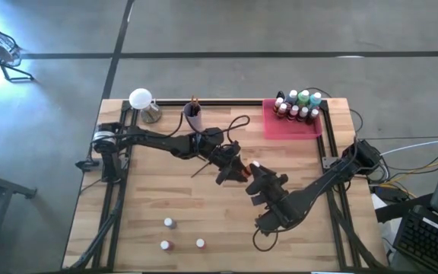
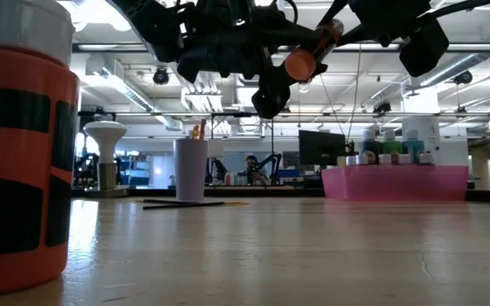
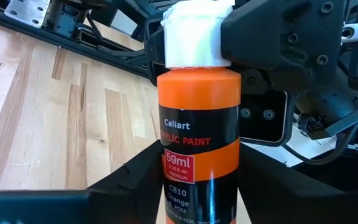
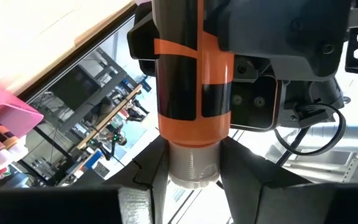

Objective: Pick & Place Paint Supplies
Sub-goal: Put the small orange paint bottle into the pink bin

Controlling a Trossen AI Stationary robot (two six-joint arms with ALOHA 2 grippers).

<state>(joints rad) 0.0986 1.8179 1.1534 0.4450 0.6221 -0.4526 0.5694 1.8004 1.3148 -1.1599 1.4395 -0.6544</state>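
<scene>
Above the middle of the wooden table (image 1: 204, 202), two dark robot arms meet over a single orange paint bottle (image 3: 199, 143), held in the air well clear of the surface. The right gripper (image 4: 191, 177) pinches the bottle at its white cap (image 3: 194, 34), while the left gripper (image 3: 197, 186) brackets the bottle's base with its fingers (image 3: 129, 180) close on either side; whether they press the bottle cannot be told. Seen from table height, the bottle (image 2: 307, 55) hangs tilted between the two grippers. Toward the table's back right corner, a pink tray (image 1: 291, 128) carries a cluster of white-capped paint bottles (image 1: 299, 105). Three more small bottles (image 1: 169, 223) stand apart near the front edge. A lilac cup (image 2: 190, 168) holding brushes stands at the back, beside a white lamp (image 1: 141, 99), and a thin brush (image 2: 185, 204) lies on the table in front of the cup.
</scene>
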